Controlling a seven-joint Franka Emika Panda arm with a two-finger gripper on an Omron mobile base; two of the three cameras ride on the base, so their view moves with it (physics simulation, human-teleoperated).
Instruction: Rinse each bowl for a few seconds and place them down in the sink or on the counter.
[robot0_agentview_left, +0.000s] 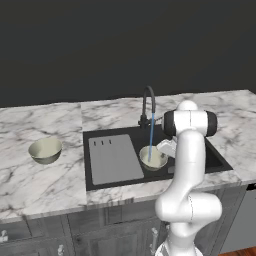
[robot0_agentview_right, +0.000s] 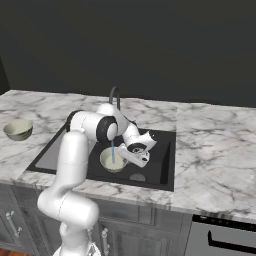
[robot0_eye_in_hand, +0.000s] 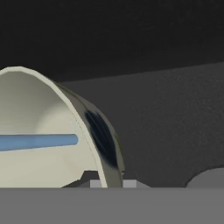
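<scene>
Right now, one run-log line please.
claw: shut on bowl | water stream: into bowl, over sink | second bowl: on counter

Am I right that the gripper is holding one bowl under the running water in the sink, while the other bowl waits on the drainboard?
Not quite. The gripper does hold one bowl under the water stream in the sink, but the other bowl sits on the counter left of the sink, not on the drainboard. The left base view shows this.
</scene>
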